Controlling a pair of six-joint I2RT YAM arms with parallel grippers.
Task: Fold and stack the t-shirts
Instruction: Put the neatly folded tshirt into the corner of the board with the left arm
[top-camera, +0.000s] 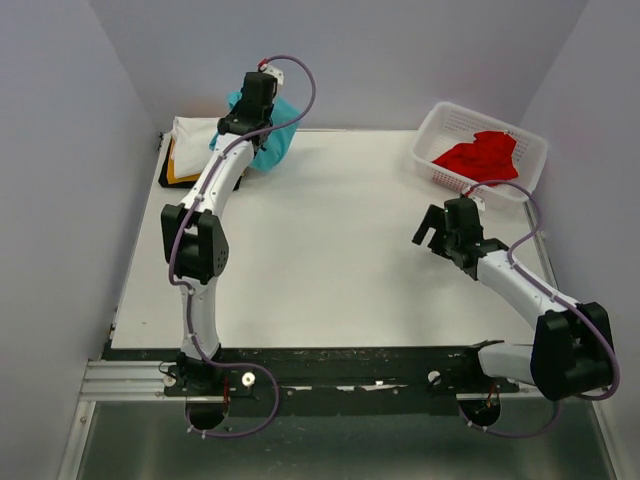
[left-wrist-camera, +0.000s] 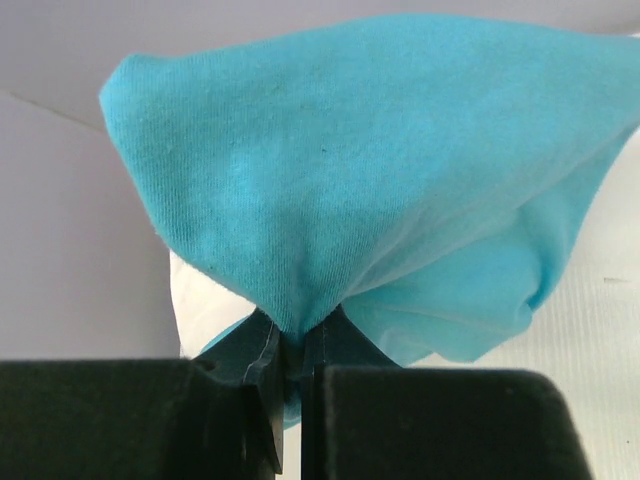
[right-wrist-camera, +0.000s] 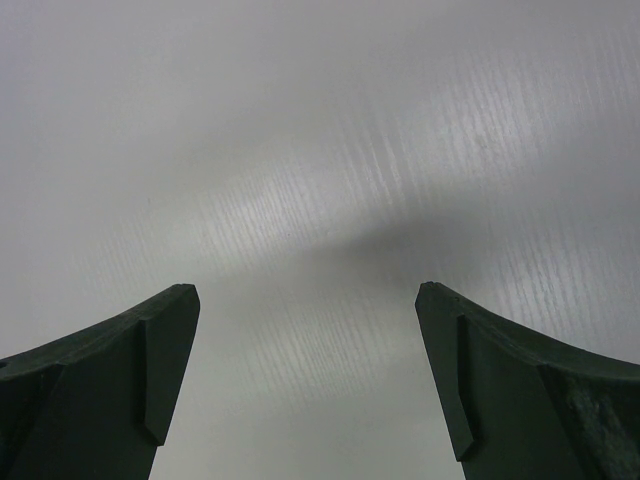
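Far left corner of the white tabletop (top-camera: 330, 220): a folded pile, with the plain white cloth t-shirt (top-camera: 195, 135) on top, the yellow-orange t-shirt (top-camera: 177, 166) showing as an edge under it, and the black t-shirt (top-camera: 165, 181) at the bottom. Just right of the pile, the left pincer (left-wrist-camera: 295, 350) is clamped tight on a pinch of the soft teal-blue short-sleeved t-shirt (left-wrist-camera: 360, 190), with the fingers nearly together and cloth squeezed between them. The shirt is lifted off the tabletop and hangs as a bunched lump that overlaps the pile's right edge in the top view. It is not flat, and no clear long axis can be read from the bundle. The key relation is that the pile lies to the left of and below the held shirt, close by, so the left arm is much the nearer one. My guess is the teal shirt needs spreading on the bare middle of the tabletop before it can go on the pile, since dropping it as it is would leave a heap. Middle-right, the right pincer (top-camera: 441, 228) hovers over bare tabletop with its fingers spread wide and nothing between them, well apart from the teal shirt. Far right corner: the white plastic lattice basket (top-camera: 428, 128), with the red t-shirt (top-camera: 480, 155) crumpled inside, unfolded.
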